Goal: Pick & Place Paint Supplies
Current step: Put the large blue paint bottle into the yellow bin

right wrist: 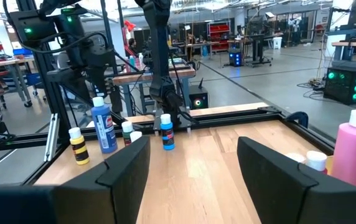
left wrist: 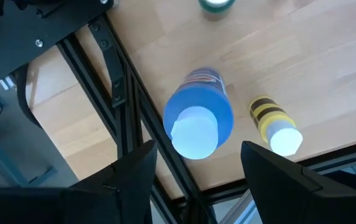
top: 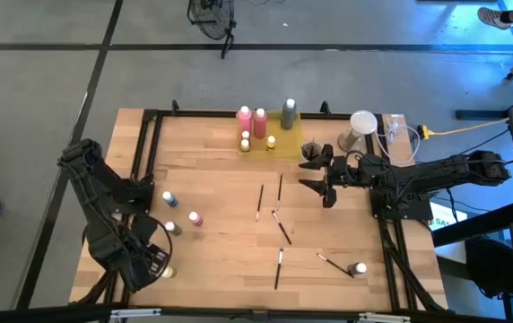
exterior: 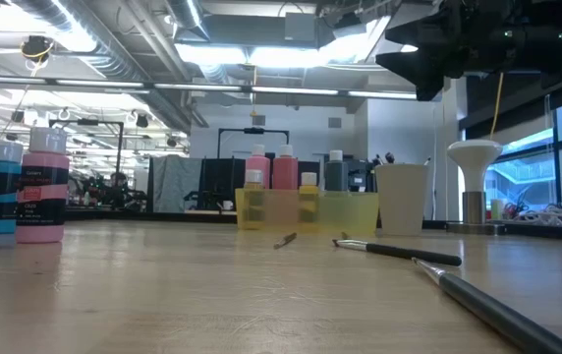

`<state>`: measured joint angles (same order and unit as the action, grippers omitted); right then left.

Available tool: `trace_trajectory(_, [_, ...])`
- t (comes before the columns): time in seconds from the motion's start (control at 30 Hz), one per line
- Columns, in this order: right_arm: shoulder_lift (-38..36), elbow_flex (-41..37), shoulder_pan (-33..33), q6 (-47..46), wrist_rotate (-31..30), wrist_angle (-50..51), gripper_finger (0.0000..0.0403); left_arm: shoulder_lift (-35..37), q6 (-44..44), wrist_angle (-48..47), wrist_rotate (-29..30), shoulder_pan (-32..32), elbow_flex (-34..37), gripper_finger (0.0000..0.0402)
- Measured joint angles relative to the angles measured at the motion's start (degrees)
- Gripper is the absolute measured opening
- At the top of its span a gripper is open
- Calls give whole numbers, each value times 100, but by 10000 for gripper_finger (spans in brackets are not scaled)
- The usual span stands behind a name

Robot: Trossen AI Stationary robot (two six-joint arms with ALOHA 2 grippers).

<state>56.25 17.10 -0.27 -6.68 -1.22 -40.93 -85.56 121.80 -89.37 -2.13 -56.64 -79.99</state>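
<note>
The wooden surface (top: 221,224) carries everything, and I place things from the yellow tray (top: 285,144) at its far edge. My right arm reaches in from the side just beyond the tray's cup end; my right pincer (top: 324,179) hangs above bare wood just in front of the tray, its fingers apart and holding nothing. My left pincer (left wrist: 193,168) sits at the corner farthest from the tray, fingers spread and empty, looking down on a blue bottle (left wrist: 198,121) and a yellow-and-black bottle (left wrist: 276,126) beside it.

In the tray stand two pink bottles (top: 251,122), a grey bottle (top: 289,113) and three small pale-capped ones (top: 257,143). A grey-beige cup (top: 345,140) stands just beside the tray. Several dark-handled paintbrushes (top: 281,231) lie scattered in front of the tray, toward the near edge. Well off to the tray's left-front are a few small bottles (top: 181,215); I can't make out their colours surely from above. One white-capped bottle (top: 359,268) sits near the right front corner, touching a brush.
</note>
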Motion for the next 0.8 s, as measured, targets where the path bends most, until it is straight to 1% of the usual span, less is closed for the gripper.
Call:
trace_trajectory(0.13, [-2, -1, 0, -1, 0, -2, 245, -15, -4, -65, 10, 4, 7, 230])
trace_trajectory(0.27, [-1, 0, 0, -32, -2, -8, 245, -17, -1, 3, -12, 4, 211, 230])
trace_trajectory(0.4, [-2, -2, 0, -42, -2, -11, 245, -22, -126, 85, -304, 4, 330, 229])
trace_trajectory(0.8, [-2, -2, 0, -57, -6, -109, 245, -22, -90, 92, 99, 7, 330, 229])
